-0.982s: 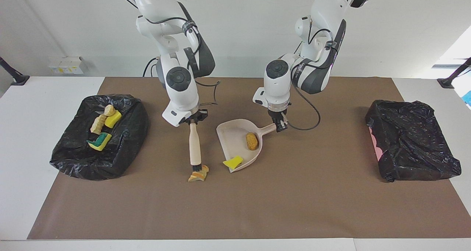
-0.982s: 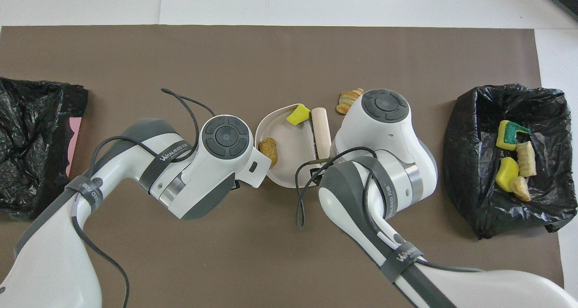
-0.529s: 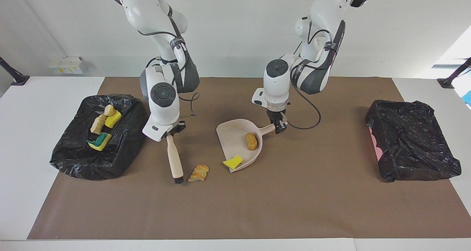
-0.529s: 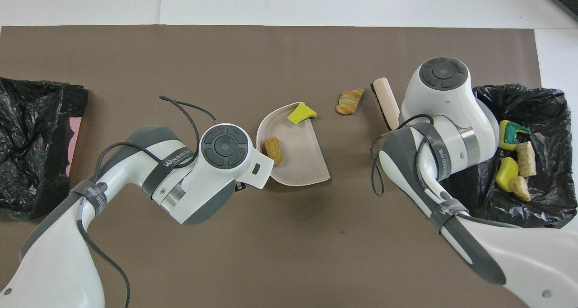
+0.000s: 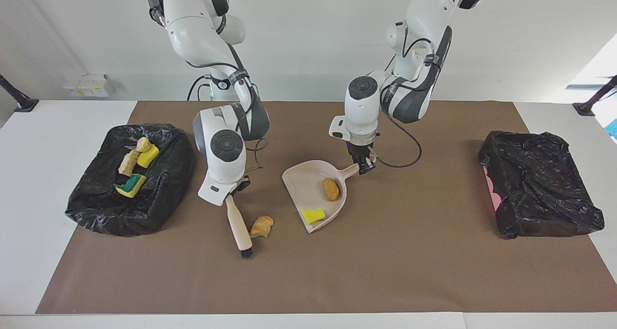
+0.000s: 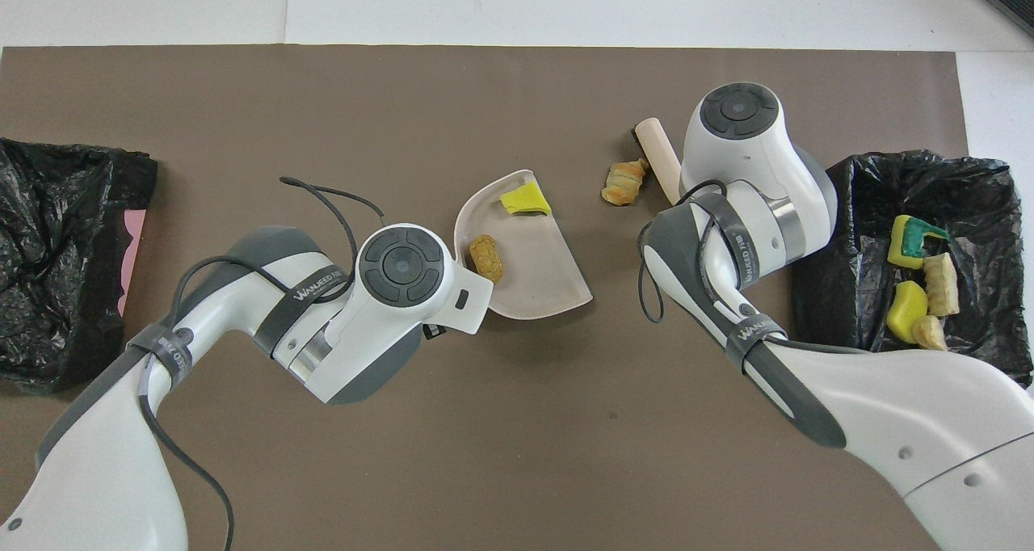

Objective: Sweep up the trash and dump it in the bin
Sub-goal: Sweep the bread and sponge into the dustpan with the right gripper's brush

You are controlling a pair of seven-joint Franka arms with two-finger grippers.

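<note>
My right gripper [image 5: 236,188] is shut on the wooden handle of a brush [image 5: 239,225], which slants down with its black bristles [image 5: 247,253] on the brown mat. A golden-brown scrap of trash [image 5: 262,226] lies close beside the brush, between it and the dustpan's open edge. My left gripper [image 5: 365,165] is shut on the handle of the beige dustpan [image 5: 303,184]. The pan holds a bread-like piece [image 5: 330,189] and a yellow sponge bit [image 5: 313,215]. Toward the right arm's end, the black-bagged bin [image 5: 159,189] holds several scraps. From overhead the brush [image 6: 658,159], scrap [image 6: 623,184] and dustpan [image 6: 549,268] show; both grippers are hidden under their wrists.
A second bin wrapped in a black bag [image 5: 540,189], with a pink edge showing, stands toward the left arm's end. Small white boxes [image 5: 87,85] sit by the wall at the right arm's end. A cable [image 5: 405,141] loops off the left wrist.
The right arm swung the brush toward the bin, then lowered it beside the golden-brown scrap. The dustpan turned slightly and the sponge bit slid deeper in.
</note>
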